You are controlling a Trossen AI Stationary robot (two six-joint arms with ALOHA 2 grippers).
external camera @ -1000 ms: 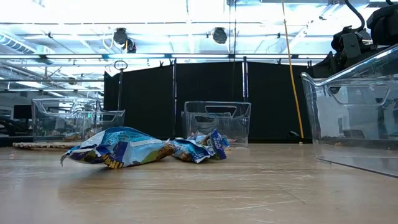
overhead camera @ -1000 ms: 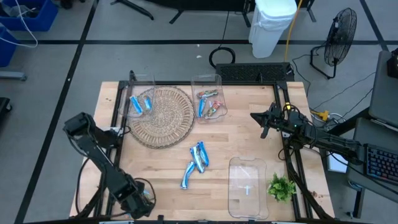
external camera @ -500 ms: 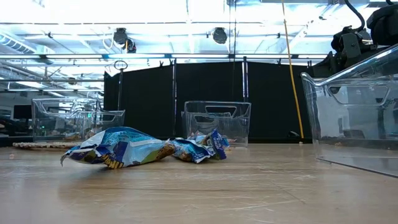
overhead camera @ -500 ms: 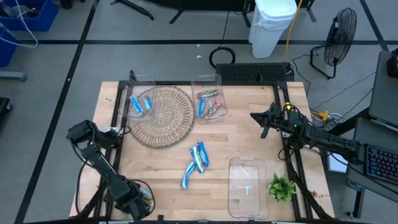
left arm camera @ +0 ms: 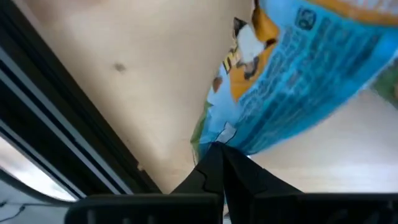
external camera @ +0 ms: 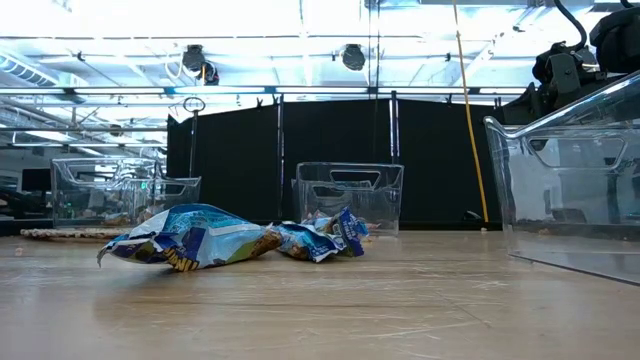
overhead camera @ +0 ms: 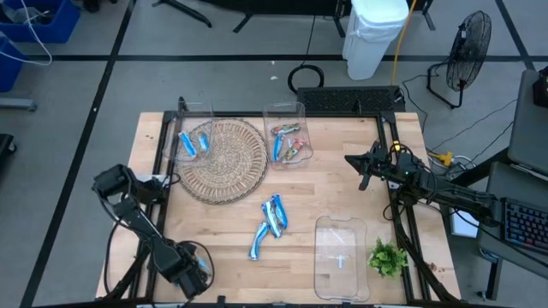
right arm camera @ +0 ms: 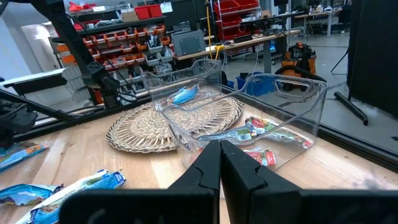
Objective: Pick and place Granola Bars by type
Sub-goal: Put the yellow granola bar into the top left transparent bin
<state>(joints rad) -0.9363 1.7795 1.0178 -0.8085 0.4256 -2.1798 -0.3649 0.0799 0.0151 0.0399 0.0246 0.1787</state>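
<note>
Reaching step, by the look of it: left gripper sits at the near-left corner of the surface, well away from the wicker mat, fingers pinched shut but empty, just at a blue granola bar. Next move likely needs a grasp, then a carry to the bin w/ blue bars on the mat's left side. Right gripper waits closed, empty, right of the mixed bin. Three loose blue bars lie near of the mat; empty bin & green sprig further right, nothing blocking.
</note>
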